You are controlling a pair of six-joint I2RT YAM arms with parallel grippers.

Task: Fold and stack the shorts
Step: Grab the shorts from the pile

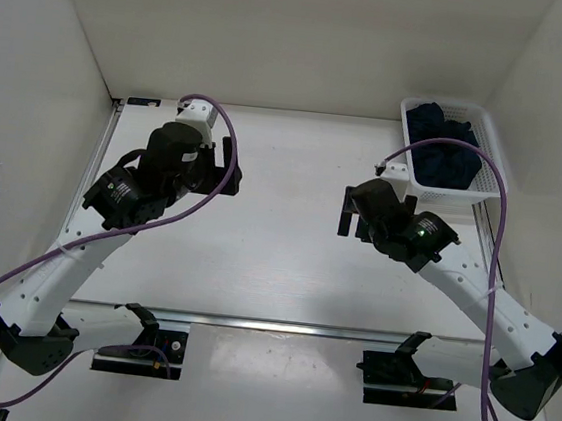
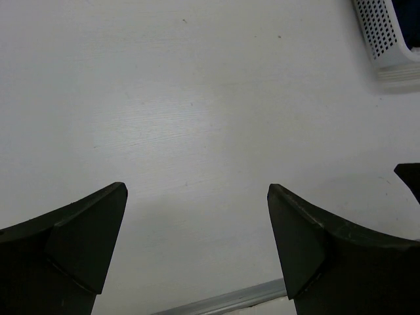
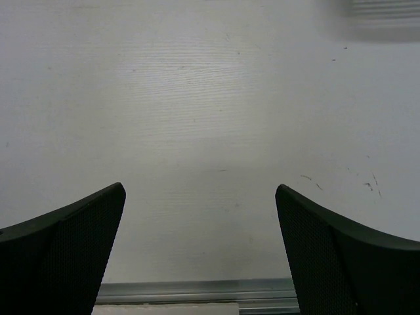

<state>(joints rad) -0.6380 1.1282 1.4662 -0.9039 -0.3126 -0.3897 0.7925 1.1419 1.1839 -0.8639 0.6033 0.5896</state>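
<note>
Shorts [image 1: 445, 137] bunched in white basket [image 1: 451, 193], far right corner of bench [image 1: 276, 260]. Left pincer [image 2: 197, 197] and right pincer [image 3: 200, 193] both wide, empty, over mid-bench. Likely step: fetch shorts. Right pincer nearer; enter basket from above, pinch top fold, lift clear of rim.

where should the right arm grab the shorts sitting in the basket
Pinch the highest bunched fold of the shorts, coming straight down from above. They lie crumpled inside the white basket, whose walls block any sideways approach. The right gripper is open and looks the nearer one.
</note>
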